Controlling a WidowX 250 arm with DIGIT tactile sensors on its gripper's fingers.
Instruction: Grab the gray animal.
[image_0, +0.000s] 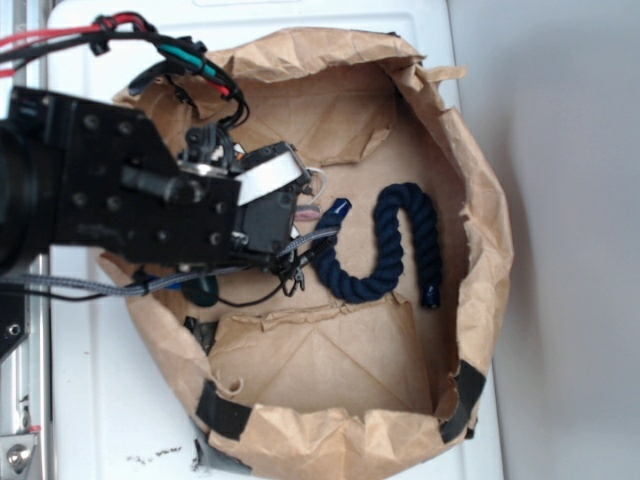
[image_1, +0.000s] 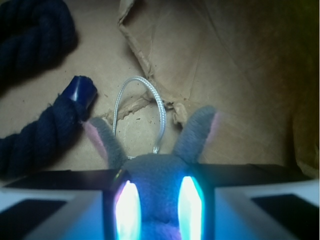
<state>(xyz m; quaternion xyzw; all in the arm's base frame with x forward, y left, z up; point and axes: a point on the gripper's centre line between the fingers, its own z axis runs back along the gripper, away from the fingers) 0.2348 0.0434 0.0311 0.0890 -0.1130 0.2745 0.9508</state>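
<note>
The gray animal (image_1: 156, 167) is a small plush with two upright ears, pink on their inner sides, and a thin white loop (image_1: 150, 97) at its head. In the wrist view its head sits between the two lit pads (image_1: 129, 207), which press against both sides of it. My gripper (image_1: 159, 200) is shut on the plush. In the exterior view the gripper (image_0: 298, 205) is low over the brown paper floor at centre left. Only a pinkish ear tip (image_0: 308, 213) and the loop (image_0: 320, 181) stick out past it.
A navy blue twisted rope (image_0: 395, 245) curls just right of the gripper, its taped end (image_1: 80, 90) close to the plush's left ear. A dark green object (image_0: 205, 290) lies under the arm. Crumpled brown paper walls (image_0: 485, 210) ring the work area.
</note>
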